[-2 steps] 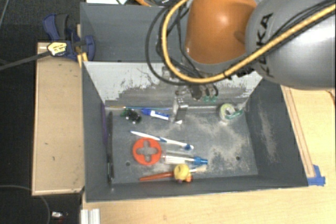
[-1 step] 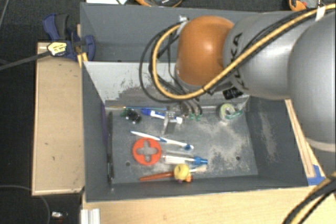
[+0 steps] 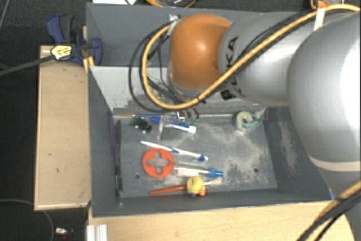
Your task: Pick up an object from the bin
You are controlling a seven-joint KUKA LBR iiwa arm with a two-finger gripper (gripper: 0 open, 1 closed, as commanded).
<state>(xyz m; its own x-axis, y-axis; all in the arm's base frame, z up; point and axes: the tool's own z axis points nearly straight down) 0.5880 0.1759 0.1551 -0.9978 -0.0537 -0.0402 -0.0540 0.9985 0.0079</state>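
My gripper [image 3: 171, 119] is low at the back of the bin, mostly hidden under the arm's wrist. Right beside its tip lies a small white tube with a blue end [image 3: 184, 128]. A dark object with blue and green parts [image 3: 144, 123] rests just left of it against the back wall. Whether anything is held is hidden.
Nearer the front lie an orange-red disc with a cross cut-out [image 3: 158, 162], a white and blue brush [image 3: 177, 151], a white tube with a blue tip [image 3: 198, 172] and a yellow ball on a red stick [image 3: 194, 185]. A small tape roll [image 3: 245, 120] sits back right, a dark rod [image 3: 117, 161] along the left wall.
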